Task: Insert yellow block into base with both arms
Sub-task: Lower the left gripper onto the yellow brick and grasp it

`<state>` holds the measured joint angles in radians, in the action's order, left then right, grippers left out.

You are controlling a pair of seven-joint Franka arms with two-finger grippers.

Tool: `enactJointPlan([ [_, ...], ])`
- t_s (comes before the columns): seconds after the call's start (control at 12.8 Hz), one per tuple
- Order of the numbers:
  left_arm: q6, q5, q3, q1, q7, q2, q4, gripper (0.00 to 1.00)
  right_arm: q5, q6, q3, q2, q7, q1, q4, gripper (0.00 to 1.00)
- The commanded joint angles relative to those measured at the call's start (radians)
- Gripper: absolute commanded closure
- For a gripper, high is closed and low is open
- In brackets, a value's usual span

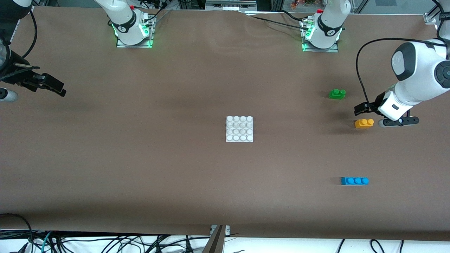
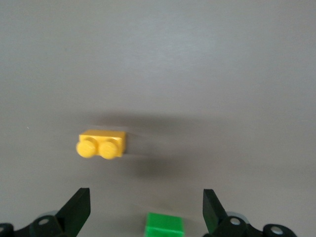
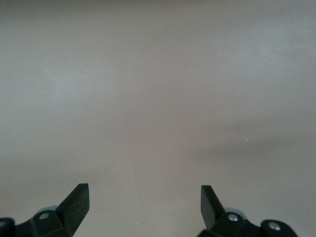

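**Yellow block waits on the desk, both grippers empty**

Yellow block (image 1: 364, 123) sits studs-up on the brown desk (image 1: 140, 158), toward the left arm's end and well apart from the base (image 1: 239, 129), which lies flat near the middle. We see the left gripper (image 2: 146, 210) up in the air just beside the block — its fingers (image 2: 76, 207) spread wide, holding nothing, with the block showing clear of them in the left wrist view. A green brick (image 1: 337, 93) lies farther from the front camera than the yellow block; a blue brick (image 1: 354, 181) lies nearer to it. We find the right gripper (image 3: 144, 207) over bare desk at the right arm's end — the arm waits, its fingers wide apart and empty.
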<state>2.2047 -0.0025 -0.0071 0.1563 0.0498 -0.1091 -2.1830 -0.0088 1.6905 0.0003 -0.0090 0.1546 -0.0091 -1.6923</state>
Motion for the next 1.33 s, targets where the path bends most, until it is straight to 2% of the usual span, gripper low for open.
enactJointPlan([
  [0.0,0.055,0.022,0.028,0.009,0.053,-0.047,-0.003,0.0,0.006,-0.009,0.012,-0.012,0.003,-0.012,-0.006,0.0],
  [0.16,0.107,0.071,0.039,0.019,0.053,-0.101,-0.006,0.0,0.006,-0.009,0.012,-0.012,0.002,-0.012,-0.006,0.0],
  [0.39,0.185,0.085,0.07,0.019,0.056,-0.156,-0.02,0.0,0.006,-0.009,0.012,-0.012,0.002,-0.012,-0.006,0.0],
  [0.63,0.199,0.122,0.082,0.019,0.056,-0.178,-0.021,0.0,0.006,-0.009,0.012,-0.012,0.002,-0.012,-0.006,0.0],
  [1.25,0.282,0.119,0.088,0.019,0.055,-0.245,-0.043,0.0,0.006,-0.011,0.012,-0.011,-0.007,-0.012,-0.006,0.0],
])
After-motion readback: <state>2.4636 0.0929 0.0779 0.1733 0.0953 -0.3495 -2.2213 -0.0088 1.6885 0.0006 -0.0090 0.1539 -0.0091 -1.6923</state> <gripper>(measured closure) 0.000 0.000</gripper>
